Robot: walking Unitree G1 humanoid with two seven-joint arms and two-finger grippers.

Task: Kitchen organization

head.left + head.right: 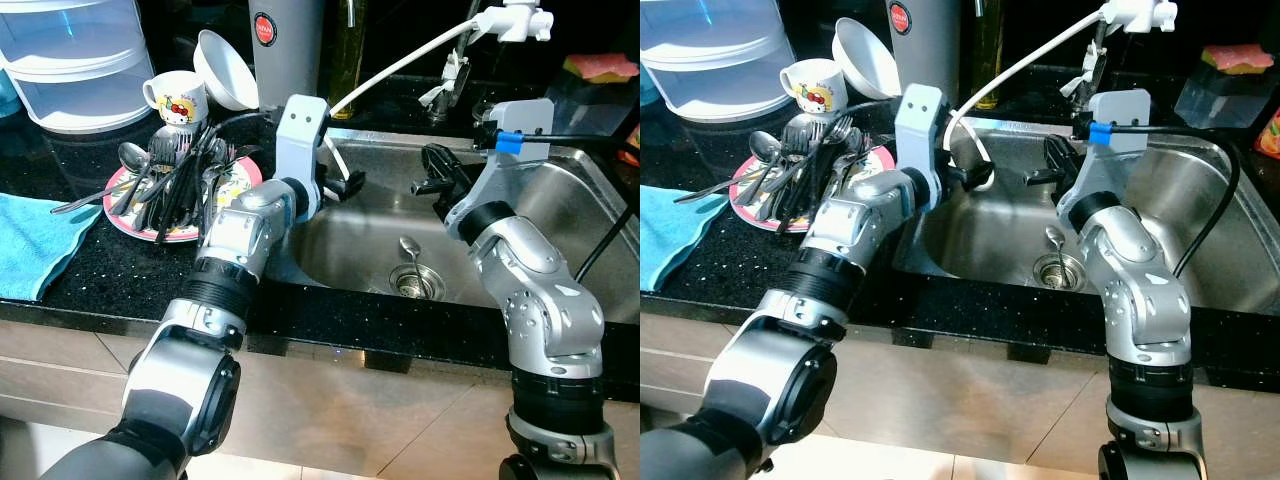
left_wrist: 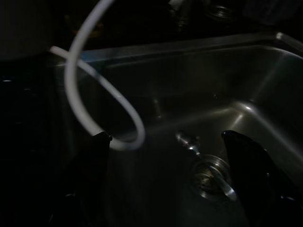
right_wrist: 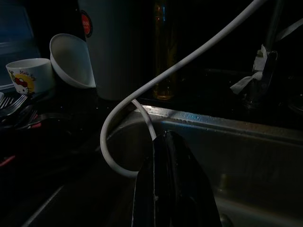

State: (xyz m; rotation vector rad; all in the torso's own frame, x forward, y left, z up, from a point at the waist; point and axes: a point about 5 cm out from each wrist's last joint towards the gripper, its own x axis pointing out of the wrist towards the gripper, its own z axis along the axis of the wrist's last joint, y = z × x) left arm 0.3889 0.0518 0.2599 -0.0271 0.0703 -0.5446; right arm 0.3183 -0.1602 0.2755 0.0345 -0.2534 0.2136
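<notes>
Both grippers hang over the steel sink [image 1: 560, 215]. The left gripper [image 2: 170, 156] has its fingers spread wide apart, holding nothing, just beside the loop of a white hose [image 1: 400, 65] at the sink's left wall. The right gripper [image 1: 440, 172] has its fingers pressed together, empty, above the basin. A spoon [image 1: 409, 247] lies on the sink bottom, touching the drain [image 1: 418, 283]. On the black table [image 1: 100, 270] left of the sink, a plate [image 1: 135, 222] carries heaped cutlery [image 1: 175, 185]; behind it stand a mug [image 1: 178, 97] and a tilted white bowl [image 1: 225, 70]. A blue towel [image 1: 35, 240] lies at the far left.
</notes>
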